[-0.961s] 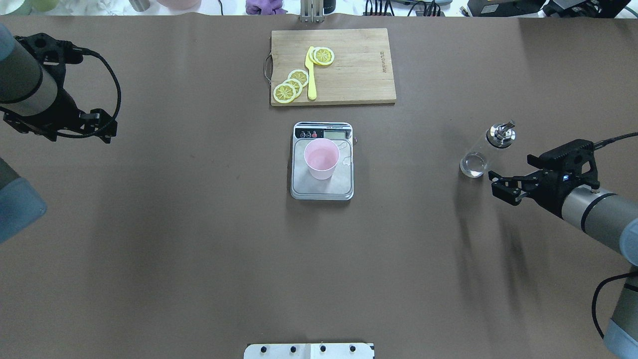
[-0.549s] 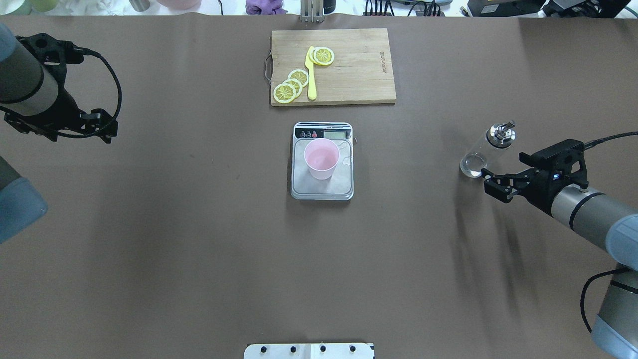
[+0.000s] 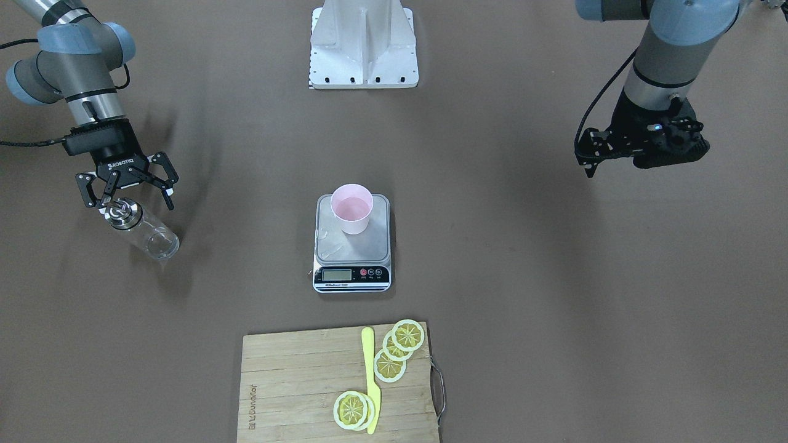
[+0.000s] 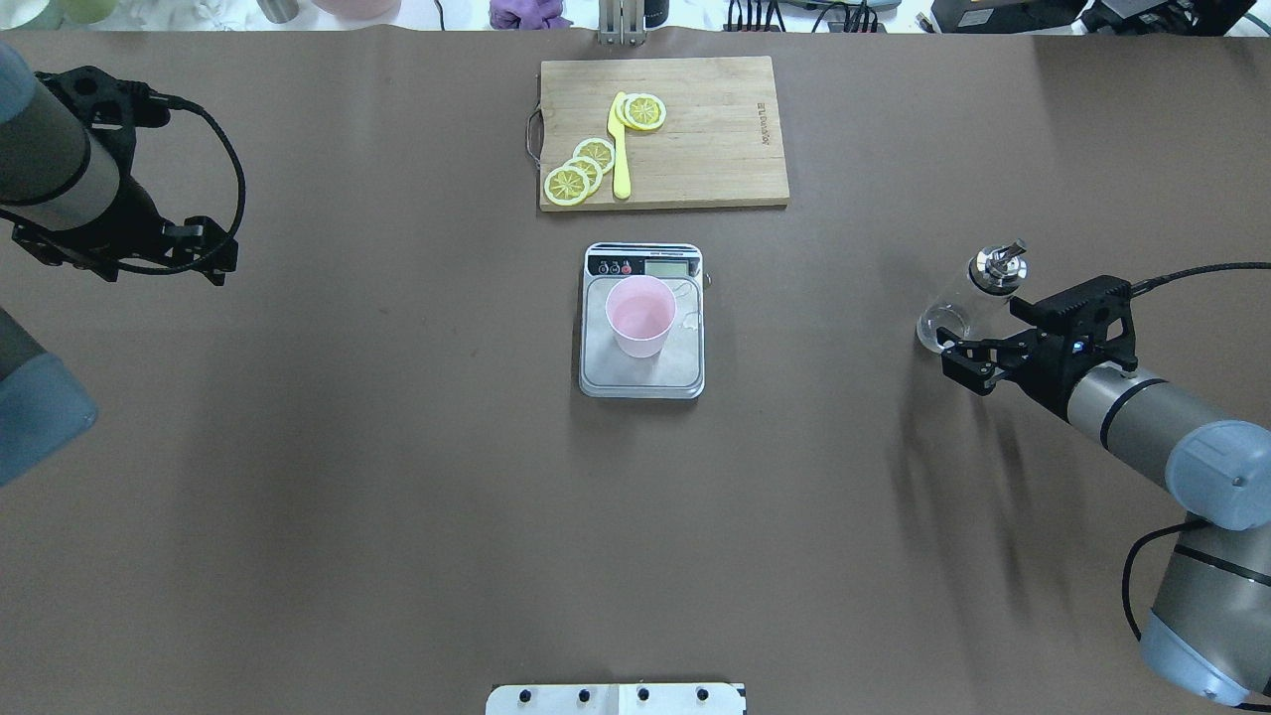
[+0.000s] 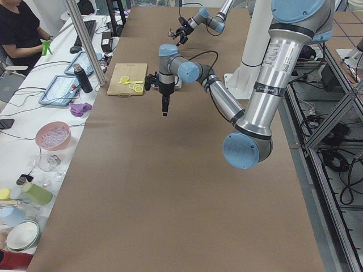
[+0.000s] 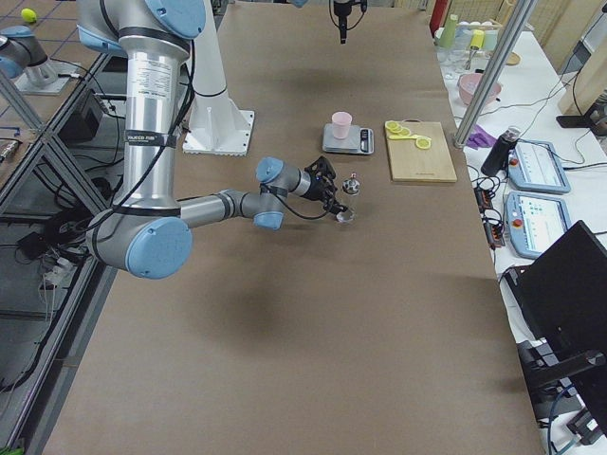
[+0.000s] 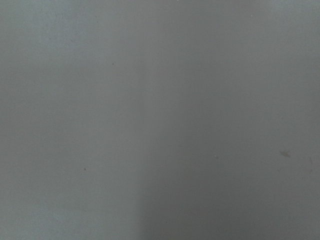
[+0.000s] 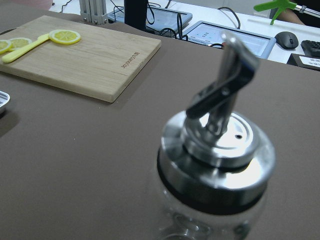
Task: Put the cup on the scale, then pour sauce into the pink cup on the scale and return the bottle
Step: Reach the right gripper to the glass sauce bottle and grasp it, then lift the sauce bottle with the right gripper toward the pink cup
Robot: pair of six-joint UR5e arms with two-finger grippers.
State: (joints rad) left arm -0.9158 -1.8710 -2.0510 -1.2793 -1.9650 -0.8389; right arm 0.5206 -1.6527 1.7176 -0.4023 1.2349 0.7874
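Note:
The pink cup (image 4: 640, 316) stands upright on the steel platform of the scale (image 4: 642, 379) at mid-table; it also shows in the front view (image 3: 351, 208). The clear glass bottle (image 4: 965, 298) with a metal spout cap stands upright at the right of the table. My right gripper (image 3: 126, 198) is open, with its fingers just short of the bottle. The right wrist view shows the cap (image 8: 217, 145) close up. My left gripper (image 4: 220, 256) looks open and empty, held high over the left side.
A wooden cutting board (image 4: 715, 149) with lemon slices (image 4: 581, 169) and a yellow knife (image 4: 620, 149) lies beyond the scale. The robot's base plate (image 4: 616, 698) is at the near edge. Clutter lines the far table edge.
My right gripper has moved left, toward the bottle, and is now just short of it, still open. The bottle, cup and scale have not moved. The left arm has barely shifted.

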